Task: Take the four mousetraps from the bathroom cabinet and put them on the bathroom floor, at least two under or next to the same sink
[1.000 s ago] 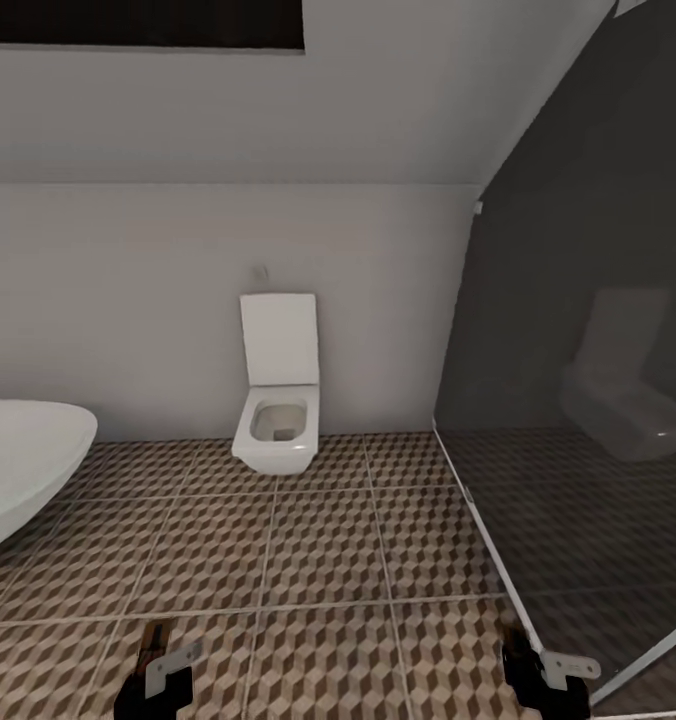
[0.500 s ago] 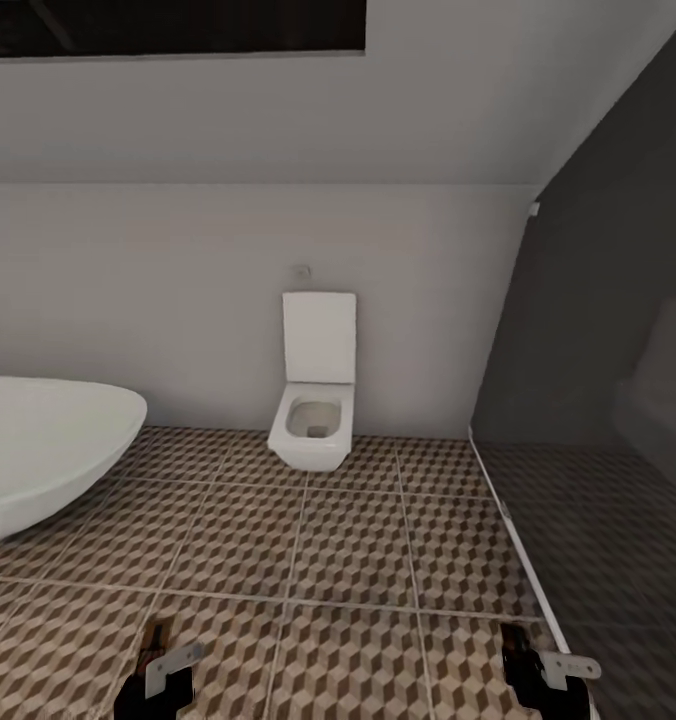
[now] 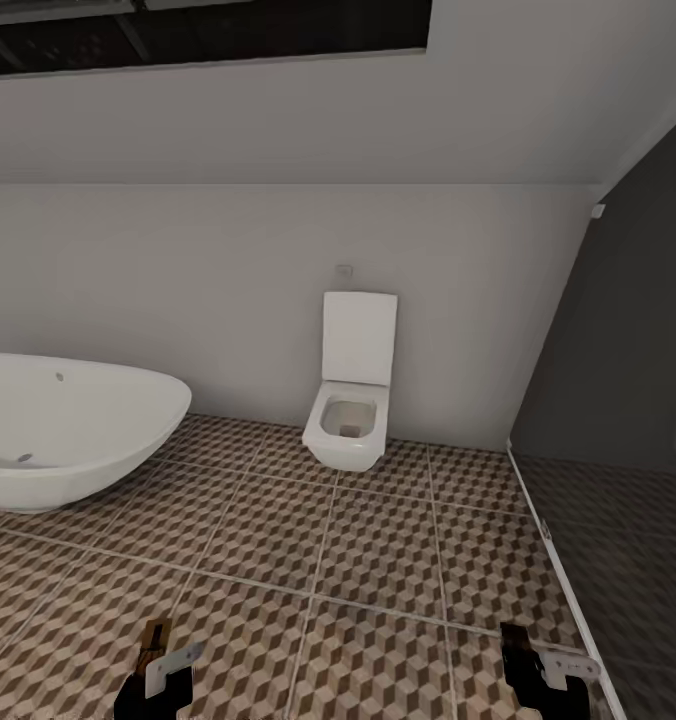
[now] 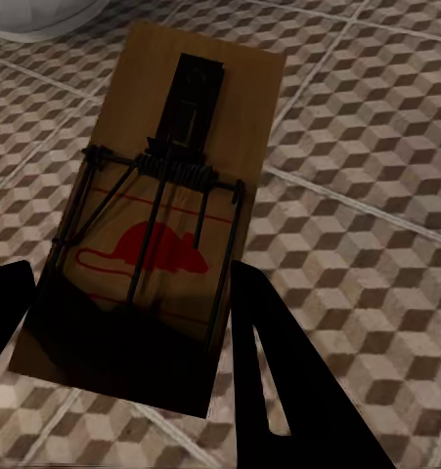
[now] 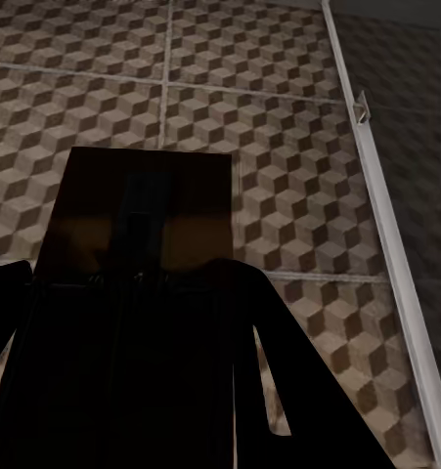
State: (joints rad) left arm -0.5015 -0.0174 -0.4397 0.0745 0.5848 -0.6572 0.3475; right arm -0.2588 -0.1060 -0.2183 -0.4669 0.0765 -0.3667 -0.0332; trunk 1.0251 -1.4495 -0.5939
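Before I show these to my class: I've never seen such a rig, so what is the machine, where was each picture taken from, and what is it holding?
These are simulator renders of a wheeled robot with two arms ending in grippers. The wide picture comes from its head camera, looking over a bathroom: patterned floor, a white bathtub, a toilet against the wall, and a dark glass screen. At the bottom edge you see the left gripper and right gripper. The other two pictures come from cameras near each gripper, looking along its black fingers. The left one holds a wooden mousetrap with a red mouse print and wire parts. The right one holds a second trap, in shadow. Both hang above the tiles.
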